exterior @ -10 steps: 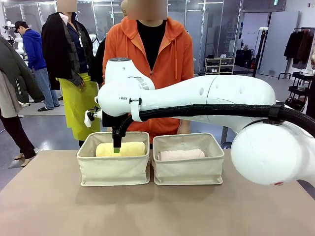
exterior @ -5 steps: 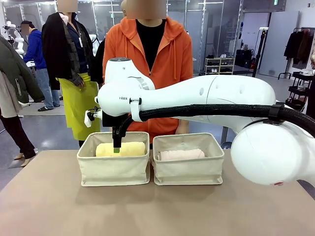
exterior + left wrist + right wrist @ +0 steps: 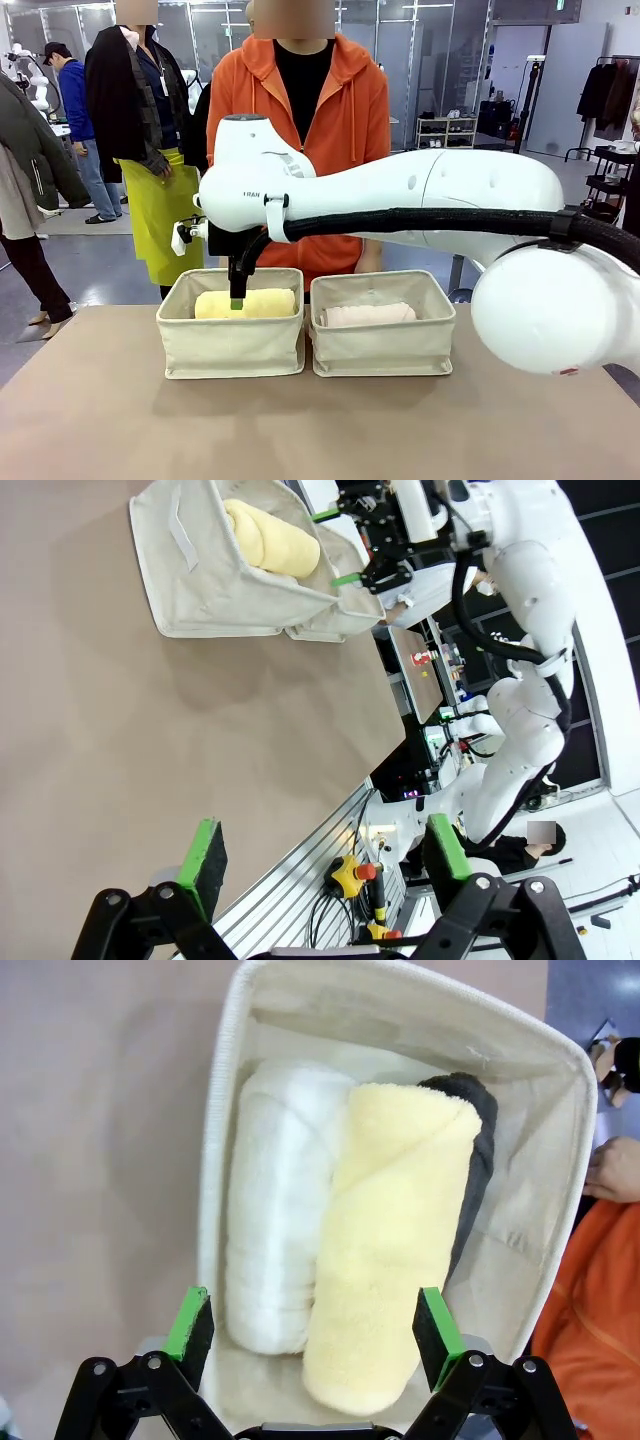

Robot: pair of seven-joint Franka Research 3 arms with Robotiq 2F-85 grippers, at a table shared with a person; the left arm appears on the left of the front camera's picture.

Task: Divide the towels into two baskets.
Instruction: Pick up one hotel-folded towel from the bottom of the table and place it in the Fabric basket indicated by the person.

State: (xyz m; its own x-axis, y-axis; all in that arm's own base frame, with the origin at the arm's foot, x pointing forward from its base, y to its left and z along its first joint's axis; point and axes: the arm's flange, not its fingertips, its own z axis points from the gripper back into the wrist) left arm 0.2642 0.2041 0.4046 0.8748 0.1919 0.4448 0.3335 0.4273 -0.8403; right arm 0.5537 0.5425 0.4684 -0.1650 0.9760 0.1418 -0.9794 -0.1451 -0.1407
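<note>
Right gripper [image 3: 314,1328] spread wide above left basket [image 3: 230,345].
Yellow towel [image 3: 385,1280] lies atop white towel [image 3: 275,1210] and grey towel [image 3: 475,1150]; pink towel [image 3: 367,314] occupies right basket [image 3: 383,347]. Left gripper [image 3: 325,860] released, holding nothing.

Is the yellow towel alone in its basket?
No: the right wrist view shows the yellow towel lying on a white towel and a dark grey towel in one basket.

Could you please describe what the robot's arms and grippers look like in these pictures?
The right arm is glossy white with rounded joints, a black corrugated cable strapped along it, and small dark lettering near the wrist. Both the right gripper and the left gripper are black linkages with bright green pads.
</note>
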